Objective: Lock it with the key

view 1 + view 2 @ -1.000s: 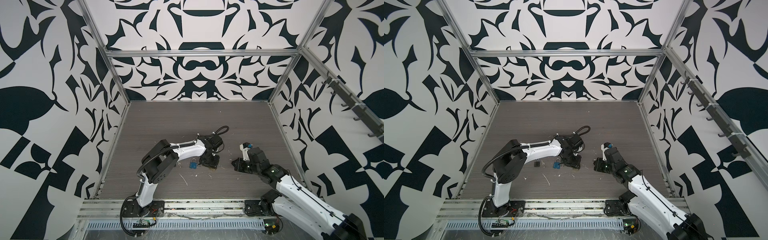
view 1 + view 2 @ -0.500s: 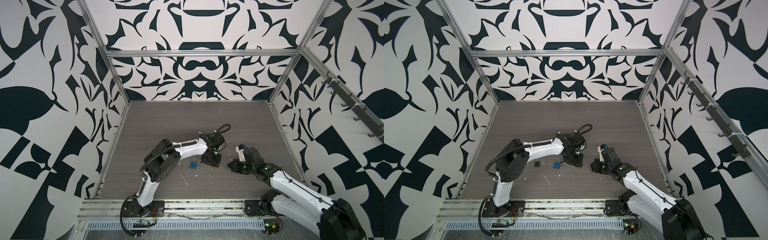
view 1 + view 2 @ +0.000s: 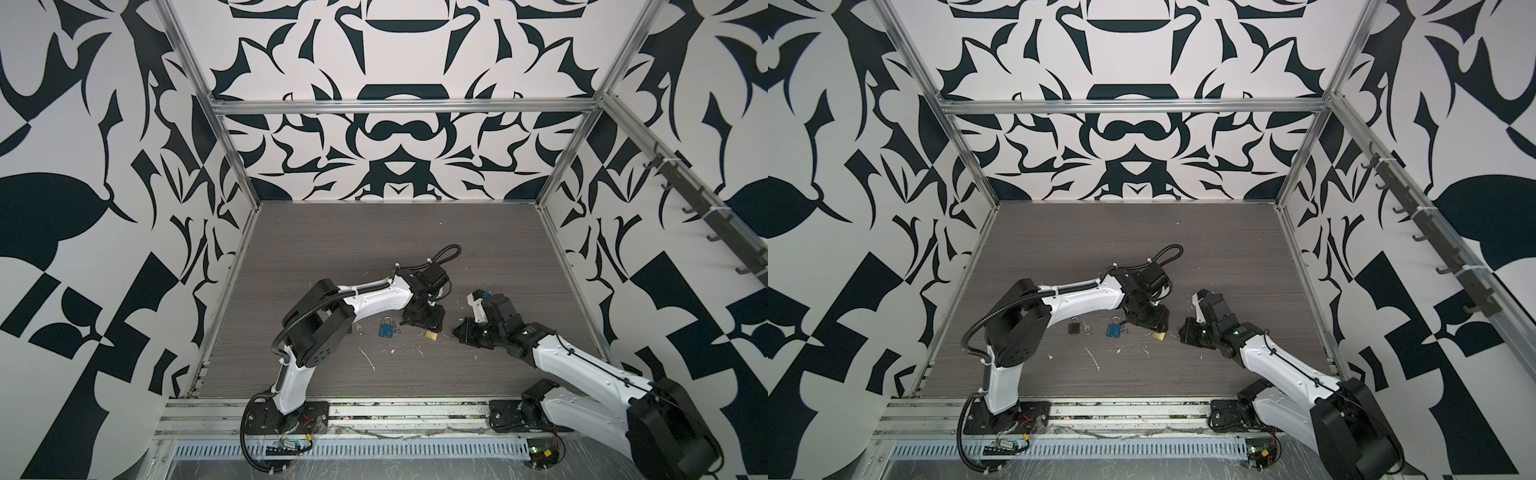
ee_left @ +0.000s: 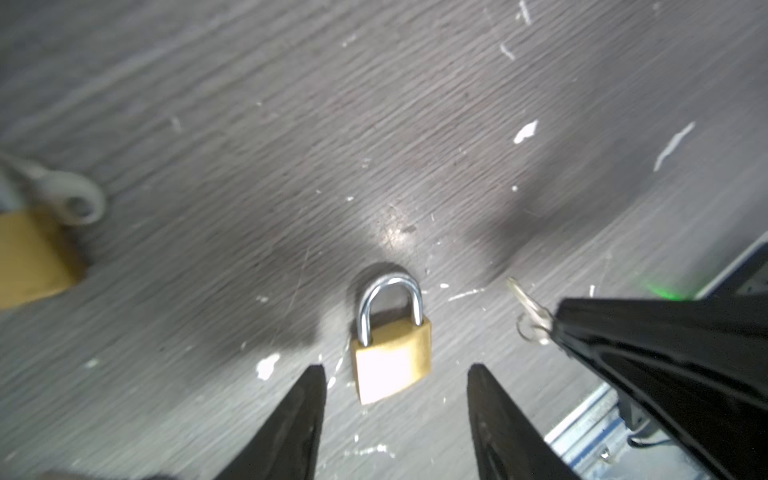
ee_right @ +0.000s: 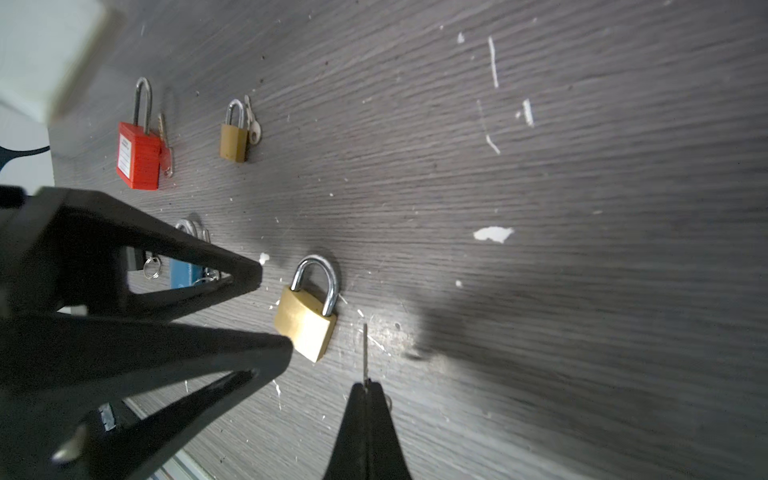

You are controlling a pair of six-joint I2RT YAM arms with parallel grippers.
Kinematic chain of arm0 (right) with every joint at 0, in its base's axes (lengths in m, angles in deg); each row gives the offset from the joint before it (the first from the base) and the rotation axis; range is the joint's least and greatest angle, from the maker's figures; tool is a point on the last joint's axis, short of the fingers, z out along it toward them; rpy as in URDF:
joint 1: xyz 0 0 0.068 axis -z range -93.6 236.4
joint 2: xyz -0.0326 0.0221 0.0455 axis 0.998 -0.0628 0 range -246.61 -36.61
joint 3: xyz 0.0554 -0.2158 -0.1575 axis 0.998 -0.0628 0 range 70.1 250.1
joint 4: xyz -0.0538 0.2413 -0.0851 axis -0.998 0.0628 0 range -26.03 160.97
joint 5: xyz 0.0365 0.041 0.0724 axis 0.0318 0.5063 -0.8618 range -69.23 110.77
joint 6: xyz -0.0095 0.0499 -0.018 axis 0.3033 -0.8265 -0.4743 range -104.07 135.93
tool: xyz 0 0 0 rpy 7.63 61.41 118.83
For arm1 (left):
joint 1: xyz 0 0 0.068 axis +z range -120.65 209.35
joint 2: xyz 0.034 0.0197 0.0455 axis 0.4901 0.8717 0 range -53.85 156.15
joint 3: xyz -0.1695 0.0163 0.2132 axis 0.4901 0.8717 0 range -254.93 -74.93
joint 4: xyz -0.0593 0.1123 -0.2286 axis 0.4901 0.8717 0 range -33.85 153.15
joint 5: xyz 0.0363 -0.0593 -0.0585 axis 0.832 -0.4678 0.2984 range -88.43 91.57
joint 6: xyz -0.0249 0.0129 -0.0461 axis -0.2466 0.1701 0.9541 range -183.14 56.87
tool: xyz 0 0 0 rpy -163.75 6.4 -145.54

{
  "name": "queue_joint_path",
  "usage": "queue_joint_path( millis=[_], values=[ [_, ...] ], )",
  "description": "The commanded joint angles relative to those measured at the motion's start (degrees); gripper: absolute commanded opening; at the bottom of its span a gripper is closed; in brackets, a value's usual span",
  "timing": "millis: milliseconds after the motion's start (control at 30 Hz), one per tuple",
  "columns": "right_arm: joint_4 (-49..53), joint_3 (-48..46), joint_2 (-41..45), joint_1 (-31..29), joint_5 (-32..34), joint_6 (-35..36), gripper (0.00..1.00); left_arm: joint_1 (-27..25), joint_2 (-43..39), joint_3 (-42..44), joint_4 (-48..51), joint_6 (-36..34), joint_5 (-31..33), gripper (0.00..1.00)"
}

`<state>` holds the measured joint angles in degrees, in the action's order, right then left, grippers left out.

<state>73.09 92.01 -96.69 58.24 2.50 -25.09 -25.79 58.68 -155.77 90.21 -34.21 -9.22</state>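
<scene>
Toward the front middle of the tabletop (image 3: 374,241), in both top views, a brass padlock (image 3: 432,336) lies flat just beside the left gripper (image 3: 422,325), with the right gripper (image 3: 460,332) near. Its heading is too small to read there.

Left wrist view: the jaws stand apart, straddling the lock's body without touching it, and the shackle points away from them.

Right wrist view: the right gripper is clamped tight on the key (image 5: 365,353). The blade runs lengthwise beside the lock, roughly parallel to it and not touching.
</scene>
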Motion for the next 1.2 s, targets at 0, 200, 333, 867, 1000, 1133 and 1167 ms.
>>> queue_joint_path(
  millis=[0, 200, 333, 867, 1000, 1133, 1167],
  values=[
    [-3.0, 1.3, -1.7, 0.0, -1.7, 0.3, 0.0, 2.2, -7.3, 3.6, -3.2, 1.0, 3.9, 0.59],
    [-6.0, 2.2, -6.7, 0.0, -4.0, 0.7, 0.0, 5.8, -19.2, 10.9, -9.5, 0.0, 13.9, 0.61],
    [-7.0, 3.0, -9.7, -0.1, -4.9, 1.3, 0.0, 7.3, -26.1, 15.2, -13.4, -1.4, 20.4, 0.62],
    [-7.6, 4.6, -14.3, -0.8, -5.3, 1.7, 0.13, 15.3, -44.5, 24.9, -24.3, -6.6, 36.0, 0.73],
    [-6.3, 5.4, -14.2, -0.9, -4.7, 2.1, 0.21, 18.9, -46.1, 25.5, -25.4, -6.4, 36.1, 0.74],
    [-2.2, 7.6, -10.9, -0.9, -1.8, 3.9, 0.33, 22.3, -47.6, 26.2, -25.9, -6.6, 38.5, 0.74],
    [-1.3, 8.3, -9.8, -0.9, -0.7, 4.2, 0.37, 23.3, -48.1, 26.6, -26.3, -6.8, 39.6, 0.75]
  ],
)
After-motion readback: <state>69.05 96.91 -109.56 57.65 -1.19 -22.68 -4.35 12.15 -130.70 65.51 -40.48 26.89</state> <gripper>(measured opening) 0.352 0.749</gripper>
